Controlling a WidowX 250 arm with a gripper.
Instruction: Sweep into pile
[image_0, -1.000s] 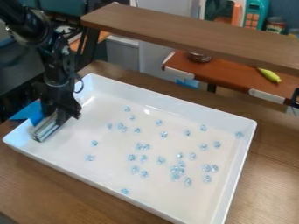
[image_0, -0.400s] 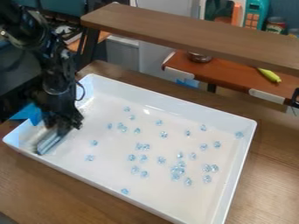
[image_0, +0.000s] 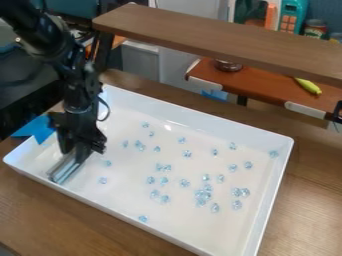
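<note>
One black gripper (image_0: 80, 149) grasps one silvery bar (image_0: 65, 168) inside one white tray (image_0: 200, 120); some thirty-odd pale blue beads (image_0: 187, 154) lie apart from the bar, mostly scattered, several bunched together.

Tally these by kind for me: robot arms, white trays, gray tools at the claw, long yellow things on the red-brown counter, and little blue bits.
Robot arm: 1
White tray: 1
Gray tool: 1
Yellow thing: 1
Blue bits: over 20; a clump hides the exact number
Total: 4, plus the blue bits
</note>
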